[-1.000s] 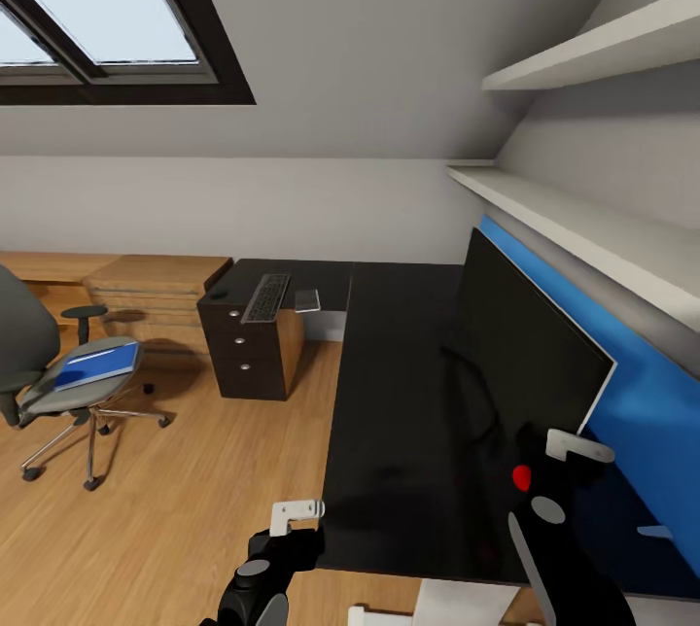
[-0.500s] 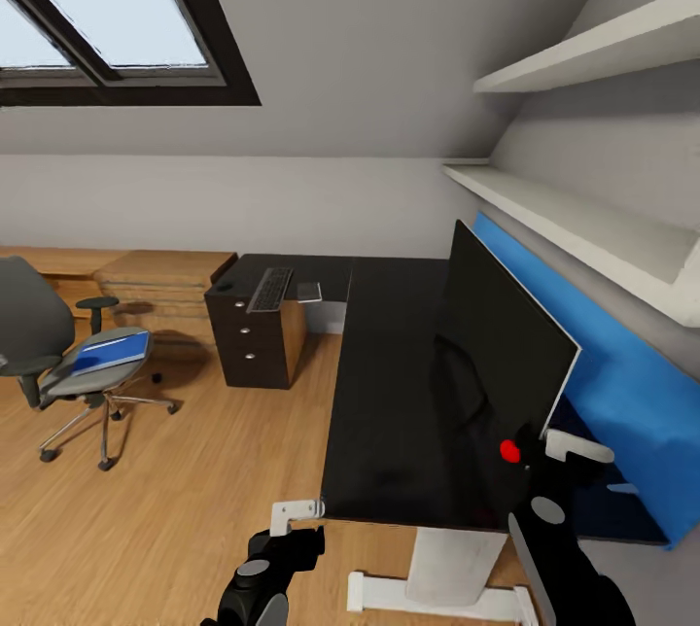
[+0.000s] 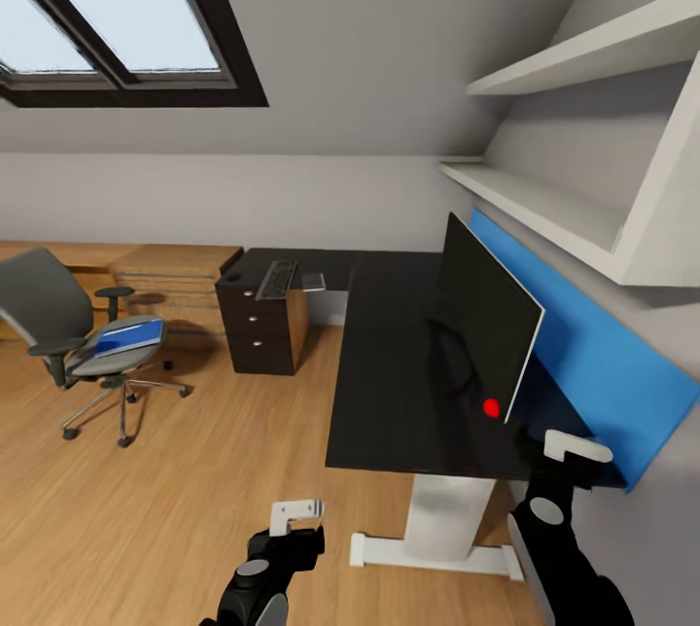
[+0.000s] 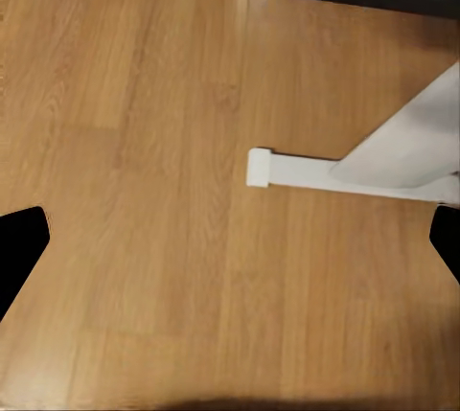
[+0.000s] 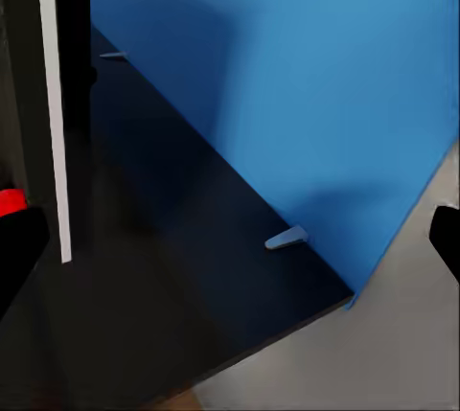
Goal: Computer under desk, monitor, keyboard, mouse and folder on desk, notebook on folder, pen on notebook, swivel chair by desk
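Head view: black desk [image 3: 389,383] ahead, monitor [image 3: 486,325] upright on it along the blue panel [image 3: 583,344], red dot on its near corner. Keyboard [image 3: 277,279] and mouse [image 3: 233,273] on the far dark drawer unit [image 3: 258,330], well apart from both grippers. Swivel chair [image 3: 73,334] far left on the wood floor [image 3: 175,470], blue folder [image 3: 122,336] lying on its seat. Left gripper [image 3: 297,514] low over the floor, short of the desk edge; right gripper [image 3: 574,451] just beside the monitor's near end. White shelves [image 3: 574,208] above.

Left wrist view: finger [image 4: 19,248] tips dark at both edges, spread wide, nothing between; below, floor and white desk foot [image 4: 316,173].

Right wrist view: fingers [image 5: 19,248] wide apart, holding nothing; desk top, blue panel, monitor's white edge [image 5: 53,104] close by one finger.
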Controlling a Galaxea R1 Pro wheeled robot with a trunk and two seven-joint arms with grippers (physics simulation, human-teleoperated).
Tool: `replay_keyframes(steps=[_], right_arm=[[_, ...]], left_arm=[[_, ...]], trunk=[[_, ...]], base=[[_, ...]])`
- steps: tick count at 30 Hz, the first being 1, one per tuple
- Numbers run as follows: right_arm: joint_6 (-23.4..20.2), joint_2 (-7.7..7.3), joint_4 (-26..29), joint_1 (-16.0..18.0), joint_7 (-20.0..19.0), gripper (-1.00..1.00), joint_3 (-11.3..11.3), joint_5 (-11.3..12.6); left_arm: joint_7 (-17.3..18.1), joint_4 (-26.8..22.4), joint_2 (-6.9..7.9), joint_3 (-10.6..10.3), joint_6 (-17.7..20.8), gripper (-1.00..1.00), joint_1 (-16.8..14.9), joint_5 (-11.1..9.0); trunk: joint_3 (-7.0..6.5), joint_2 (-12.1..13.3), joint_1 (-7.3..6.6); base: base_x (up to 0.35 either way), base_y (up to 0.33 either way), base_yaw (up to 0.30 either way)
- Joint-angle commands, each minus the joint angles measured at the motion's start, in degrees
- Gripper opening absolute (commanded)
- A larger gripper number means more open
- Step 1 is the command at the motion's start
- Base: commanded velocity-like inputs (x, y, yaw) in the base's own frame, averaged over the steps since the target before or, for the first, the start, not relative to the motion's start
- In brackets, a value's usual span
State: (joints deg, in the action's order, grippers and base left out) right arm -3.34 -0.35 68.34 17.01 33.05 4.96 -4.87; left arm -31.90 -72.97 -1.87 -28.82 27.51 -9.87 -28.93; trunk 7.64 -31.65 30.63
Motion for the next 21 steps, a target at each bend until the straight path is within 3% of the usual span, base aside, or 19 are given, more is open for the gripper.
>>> replay_keyframes(steps=[1, 5, 8, 9, 13, 15, 21], right_arm=[[-0.32, 0.03, -0.01, 0.04, 0.15, 1.0, -0.02, -0.5], [-0.13, 0.37, -1.62, 0.04, 0.11, 1.0, -0.1, -0.2], [-0.08, 0.67, -4.66, 0.04, 0.12, 1.0, -0.09, -0.04], [2.37, 2.04, -14.07, 0.04, 0.09, 1.0, -0.04, 0.09], [8.51, 2.74, -24.49, 0.04, 0.09, 1.0, -0.26, 0.11], [15.61, 3.76, -35.04, 0.04, -0.39, 1.0, -0.61, 0.06], [25.59, 5.13, -48.07, 0.04, -4.1, 1.0, -1.08, 0.02]], left_arm=[[-0.53, -0.07, 0.02, -0.01, 0.09, 1.0, -0.06, -0.56], [-0.72, -0.02, 0.26, 0.28, 0.01, 1.0, -0.06, -0.32], [-0.77, 3.27, 1.51, 0.34, -0.1, 1.0, -0.06, -0.51], [-0.51, 14.41, 2.42, 0.48, -4.49, 1.0, -0.06, -0.66], [-0.17, 22.04, 2.58, 0.49, -12.55, 1.0, -0.06, -0.68], [-0.08, 27.99, 2.63, 0.45, -17.31, 1.0, -0.06, -0.69], [-0.01, 35.22, 2.6, 0.53, -19.73, 1.0, -0.06, -0.89]], trunk=[[0.11, -0.11, -0.01], [0.11, -0.11, -0.01], [0.11, -0.11, -0.01], [0.11, -0.11, -0.01], [0.11, -0.11, -0.01], [0.11, -0.11, -0.01], [0.13, -0.11, -0.01]], base=[[-0.333, 0.117, 0.0], [-0.304, 0.188, 0.0], [-0.273, 0.223, 0.0], [-0.231, 0.262, 0.0], [-0.221, 0.267, 0.0], [-0.201, 0.279, 0.0], [-0.099, 0.306, 0.063]])
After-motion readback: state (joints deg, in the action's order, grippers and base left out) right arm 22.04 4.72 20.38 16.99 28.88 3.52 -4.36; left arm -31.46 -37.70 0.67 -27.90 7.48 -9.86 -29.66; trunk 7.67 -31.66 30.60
